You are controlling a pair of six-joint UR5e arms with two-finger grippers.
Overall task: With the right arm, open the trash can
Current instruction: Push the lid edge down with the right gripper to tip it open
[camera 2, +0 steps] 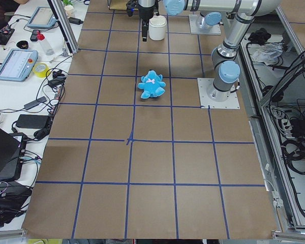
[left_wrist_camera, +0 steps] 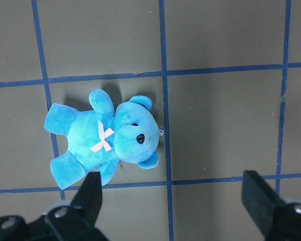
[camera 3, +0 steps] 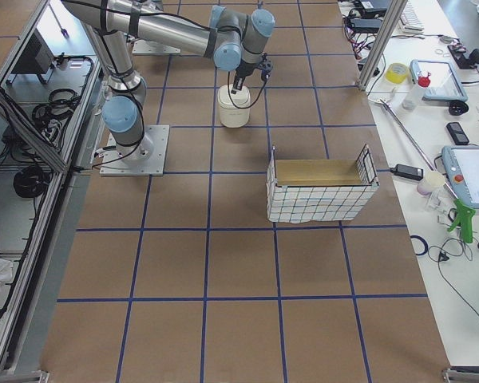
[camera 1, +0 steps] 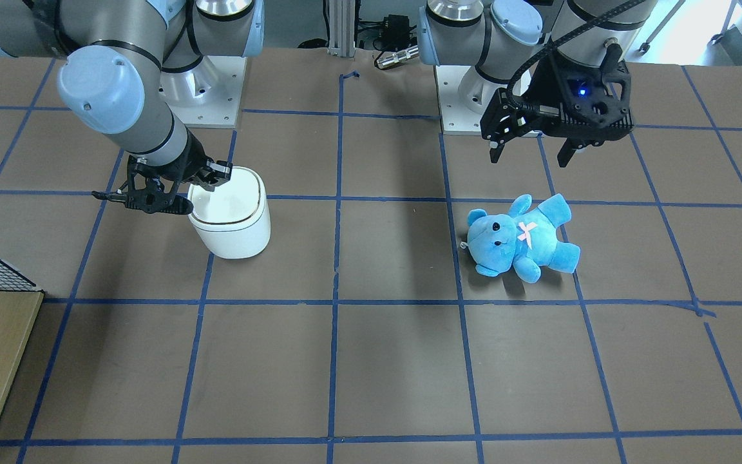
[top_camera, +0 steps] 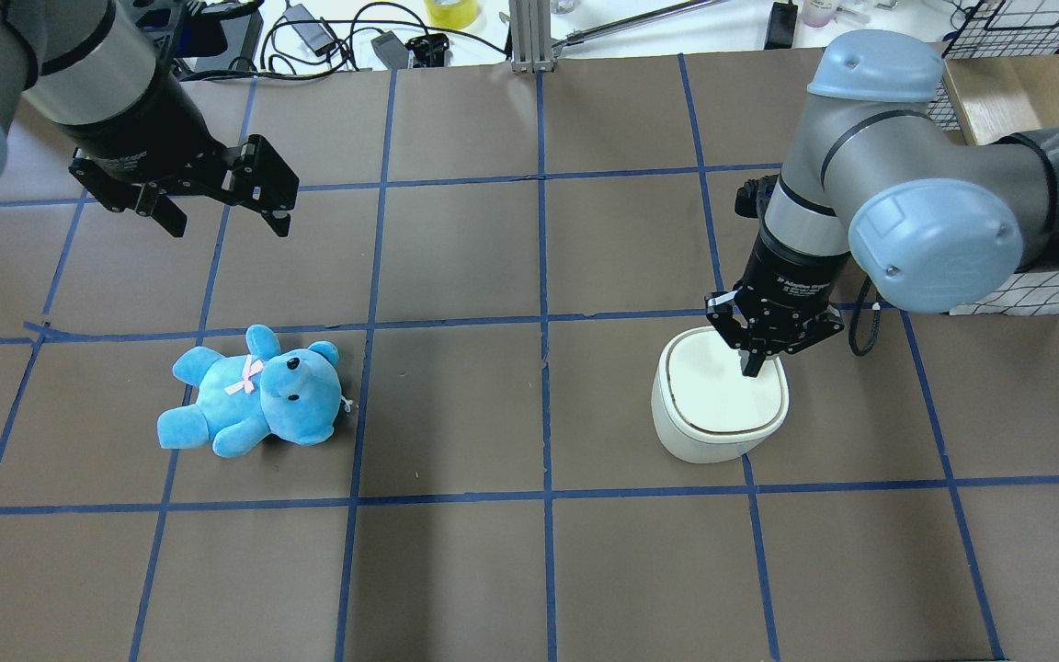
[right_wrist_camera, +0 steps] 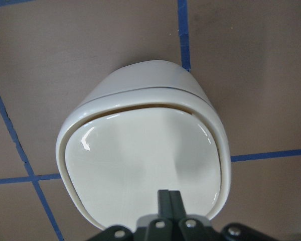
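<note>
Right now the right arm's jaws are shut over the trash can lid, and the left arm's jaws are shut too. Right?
No: the jaws of the left arm are open, wide apart in the left wrist view. Those of the right arm are shut over the lid of the trash can.

Both my arms are silver-grey with light-blue joint caps. The left arm carries a ribbed black hose, the right arm a thin black cable.

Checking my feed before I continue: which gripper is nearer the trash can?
Right. The right gripper is directly over the trash can, shut, with its tips down at the lid. The left gripper hangs open across the table, near the blue bear.
</note>
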